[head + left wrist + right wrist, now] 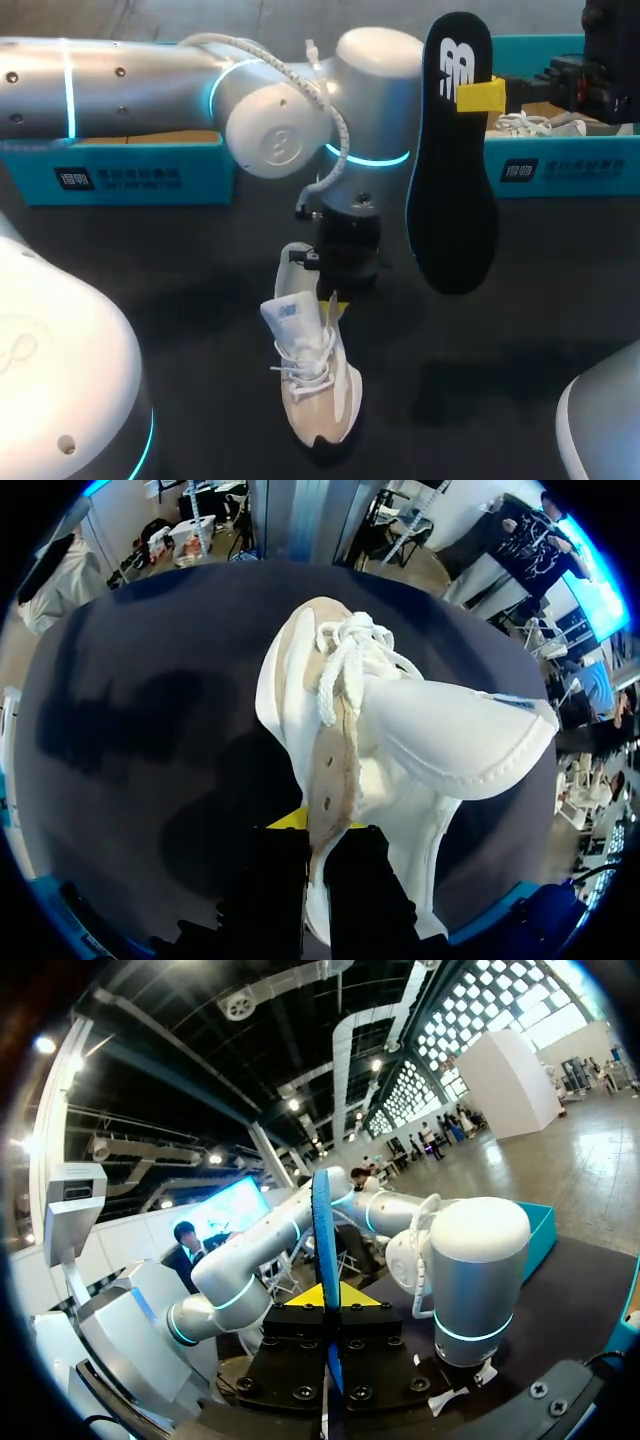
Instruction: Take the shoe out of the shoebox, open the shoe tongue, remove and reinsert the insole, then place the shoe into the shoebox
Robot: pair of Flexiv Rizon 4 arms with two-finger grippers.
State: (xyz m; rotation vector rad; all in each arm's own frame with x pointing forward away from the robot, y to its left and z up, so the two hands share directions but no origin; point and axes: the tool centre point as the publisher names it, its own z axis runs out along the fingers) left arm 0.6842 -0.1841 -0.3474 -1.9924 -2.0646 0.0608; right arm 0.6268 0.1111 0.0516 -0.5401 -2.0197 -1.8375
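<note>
My left gripper (334, 298) pinches the collar rim of the white shoe (315, 385) at the middle of the dark table (500, 380), its toe pointing near. My right gripper (482, 95) clamps the black insole (452, 190), which hangs upright in the air by the far-right shoebox (560, 168).

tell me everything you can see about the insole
The insole is black, thin and foot-shaped, with a white logo near its narrower end and a blue edge, looking like soft foam. It hangs upright in the air, narrow end up, out of the shoe and apart from it. The right gripper pinches it near the top between its yellow tips; nothing else touches it. The right wrist view shows it edge-on.
</note>
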